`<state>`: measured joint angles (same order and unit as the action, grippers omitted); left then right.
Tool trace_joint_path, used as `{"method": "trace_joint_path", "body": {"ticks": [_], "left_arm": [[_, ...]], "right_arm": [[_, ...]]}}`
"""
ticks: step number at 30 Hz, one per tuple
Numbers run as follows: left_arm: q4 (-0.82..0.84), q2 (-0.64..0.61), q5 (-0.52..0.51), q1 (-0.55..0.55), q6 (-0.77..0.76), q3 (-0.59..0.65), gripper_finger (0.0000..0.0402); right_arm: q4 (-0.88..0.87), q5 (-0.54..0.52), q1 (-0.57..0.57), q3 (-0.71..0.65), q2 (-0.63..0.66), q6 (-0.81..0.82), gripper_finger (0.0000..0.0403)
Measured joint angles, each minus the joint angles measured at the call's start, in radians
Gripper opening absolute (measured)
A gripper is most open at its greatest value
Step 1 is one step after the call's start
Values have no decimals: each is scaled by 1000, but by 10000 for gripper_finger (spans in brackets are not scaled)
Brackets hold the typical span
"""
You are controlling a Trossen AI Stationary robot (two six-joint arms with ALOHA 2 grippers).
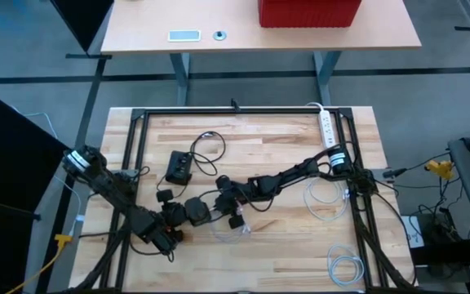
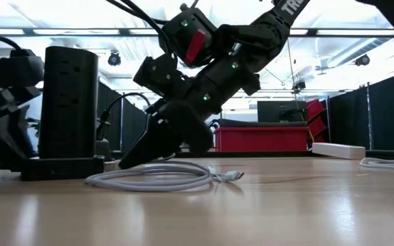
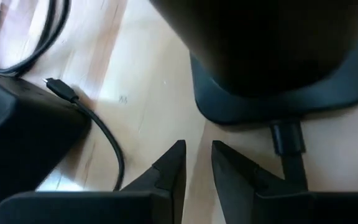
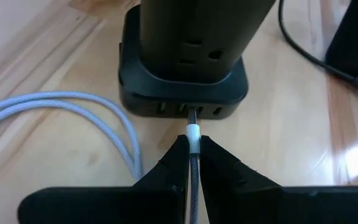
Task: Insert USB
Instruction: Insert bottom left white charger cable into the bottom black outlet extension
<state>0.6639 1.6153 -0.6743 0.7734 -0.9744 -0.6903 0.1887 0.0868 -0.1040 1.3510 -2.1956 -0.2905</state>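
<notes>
A black power tower [image 2: 67, 96] stands upright on its square base [image 4: 182, 93], which has a row of USB ports along its side. A grey-white braided USB cable [image 2: 156, 179] lies coiled on the wooden table. My right gripper [image 4: 193, 144] sits just in front of the base and is shut on the cable's plug end. The plug's metal tip [image 4: 192, 116] is at the middle port. My left gripper [image 3: 197, 167] rests low on the other side of the tower base [image 3: 272, 93], its fingers a little apart and touching nothing. My right gripper pinches the USB cable just behind the plug's white collar [image 4: 193, 132], between its two fingertips. The fingers lie along the cable, coming low and slanting down toward the tower base. The cable runs back between the fingers, and the plug points level at the middle port.
A black adapter [image 1: 178, 167] with its dark cord lies toward the far left of the tower. A black box [image 3: 17, 143] and a loose black plug [image 3: 59, 89] sit by my left gripper. More white cable coils [image 1: 325, 200] and a white power strip [image 1: 327, 129] are on the right.
</notes>
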Motion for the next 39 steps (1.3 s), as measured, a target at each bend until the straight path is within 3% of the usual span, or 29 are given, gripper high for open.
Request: {"method": "trace_joint_path", "body": {"ticks": [9, 30, 39], "left_arm": [[-29, 1, -1, -6, -3, 0, 65], [-43, 3, -1, -17, -33, 0, 63], [-51, 3, -2, -19, -38, 0, 64]], "right_arm": [[7, 51, -2, 6, 0, 42, 11], [6, 45, -7, 8, 0, 218, 11], [-14, 44, -6, 8, 0, 223, 11]]}}
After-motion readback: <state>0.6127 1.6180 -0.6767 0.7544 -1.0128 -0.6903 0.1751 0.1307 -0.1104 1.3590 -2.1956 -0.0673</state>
